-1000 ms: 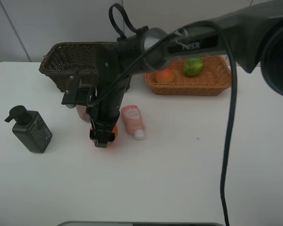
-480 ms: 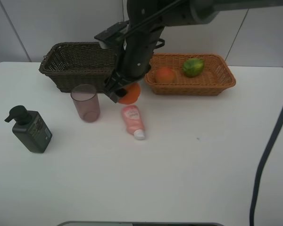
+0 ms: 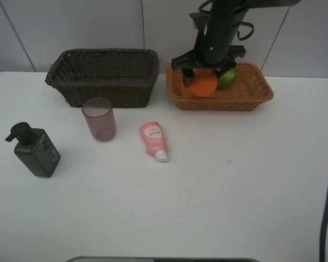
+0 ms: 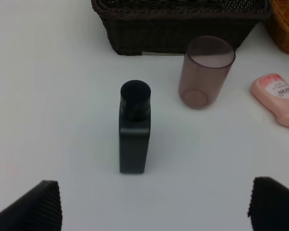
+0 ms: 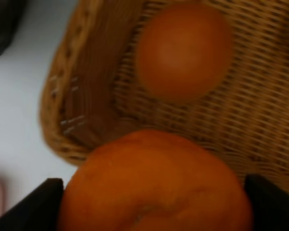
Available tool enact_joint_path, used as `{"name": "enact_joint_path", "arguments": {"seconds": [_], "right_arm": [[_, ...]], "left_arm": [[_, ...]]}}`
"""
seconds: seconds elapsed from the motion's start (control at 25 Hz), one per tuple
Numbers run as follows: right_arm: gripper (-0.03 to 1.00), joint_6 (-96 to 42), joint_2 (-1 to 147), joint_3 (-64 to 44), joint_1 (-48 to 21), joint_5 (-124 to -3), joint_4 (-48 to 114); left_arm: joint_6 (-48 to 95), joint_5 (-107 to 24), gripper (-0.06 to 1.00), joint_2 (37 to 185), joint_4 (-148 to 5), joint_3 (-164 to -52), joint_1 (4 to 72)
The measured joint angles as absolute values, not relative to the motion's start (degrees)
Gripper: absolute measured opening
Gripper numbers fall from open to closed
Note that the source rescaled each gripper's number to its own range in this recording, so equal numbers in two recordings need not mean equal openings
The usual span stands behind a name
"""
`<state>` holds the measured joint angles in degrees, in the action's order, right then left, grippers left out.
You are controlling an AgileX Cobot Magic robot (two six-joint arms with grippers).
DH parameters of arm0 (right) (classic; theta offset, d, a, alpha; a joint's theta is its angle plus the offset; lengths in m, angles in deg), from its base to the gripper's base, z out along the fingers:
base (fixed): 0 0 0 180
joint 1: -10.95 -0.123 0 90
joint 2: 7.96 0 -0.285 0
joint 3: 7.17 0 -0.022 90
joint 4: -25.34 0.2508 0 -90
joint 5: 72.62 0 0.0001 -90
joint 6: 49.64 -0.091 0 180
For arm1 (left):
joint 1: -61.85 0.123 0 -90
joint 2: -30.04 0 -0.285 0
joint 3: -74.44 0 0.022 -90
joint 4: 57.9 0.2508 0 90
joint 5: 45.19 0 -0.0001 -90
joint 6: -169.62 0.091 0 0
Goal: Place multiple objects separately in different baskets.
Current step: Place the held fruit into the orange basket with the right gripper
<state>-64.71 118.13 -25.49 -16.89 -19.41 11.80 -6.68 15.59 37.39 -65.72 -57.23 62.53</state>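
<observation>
Left hand (image 4: 154, 208): not in the high view; in its wrist view the two fingertips stand wide apart at the frame corners, holding nothing, above bare table (image 3: 208, 207); the pump bottle lies ahead of the gap.
Pump bottle (image 3: 37, 150): dark green-black; farthest left on the table; upright, pump head on top; well apart from both baskets.
Dark brown basket (image 3: 104, 76): deep wicker; at the rear left of the table; nothing visible inside from the high view.
Cup (image 3: 99, 119): translucent mauve; upright, mouth up; just in front of the dark brown basket, between the pump bottle and the pink tube.
Pink tube (image 3: 154, 140): lying flat on the table; white cap toward the front edge; near the cup, touching nothing else.
Right hand (image 5: 155, 203): reaches down from the rear over the left end of the tan basket; fingers half spread and clamped on either side of the orange.
Orange (image 3: 203, 83): gripped in the right hand; above the left end of the tan basket, overlapping its front wall in the high view.
Red-orange fruit (image 5: 183, 50): resting on the wicker floor of the tan basket, beyond the orange; mostly hidden in the high view.
Green fruit (image 3: 228, 80): in the tan basket, right of the orange.
Tan basket (image 3: 254, 94): shallow, light orange-tan; rear right of the table, just beside the dark brown basket.
</observation>
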Motion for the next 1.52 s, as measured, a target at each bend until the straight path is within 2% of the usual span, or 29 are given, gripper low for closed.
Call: {"name": "enact_joint_path", "arguments": {"seconds": [0.48, 0.68, 1.32, 1.36, 1.52], "right_arm": [[0.5, -70.02, 118.13, -25.6, -6.19, -24.35, 9.64], [0.5, -70.02, 118.63, -25.6, -5.2, -28.43, 9.42], [0.5, -71.39, 123.64, -25.6, -5.04, -29.67, 9.37], [0.53, -71.41, 123.64, -25.6, -5.04, -29.67, 9.37], [0.81, -71.54, 123.06, -25.6, -5.04, -29.73, 9.37]], "left_arm": [[-6.68, 15.59, 1.0, 37.39, -65.72, -57.23, 62.53], [-6.68, 15.59, 1.0, 37.39, -65.72, -57.23, 62.53], [-6.68, 15.59, 1.0, 37.39, -65.72, -57.23, 62.53], [-6.68, 15.59, 1.0, 37.39, -65.72, -57.23, 62.53], [-6.68, 15.59, 1.0, 37.39, -65.72, -57.23, 62.53]]}}
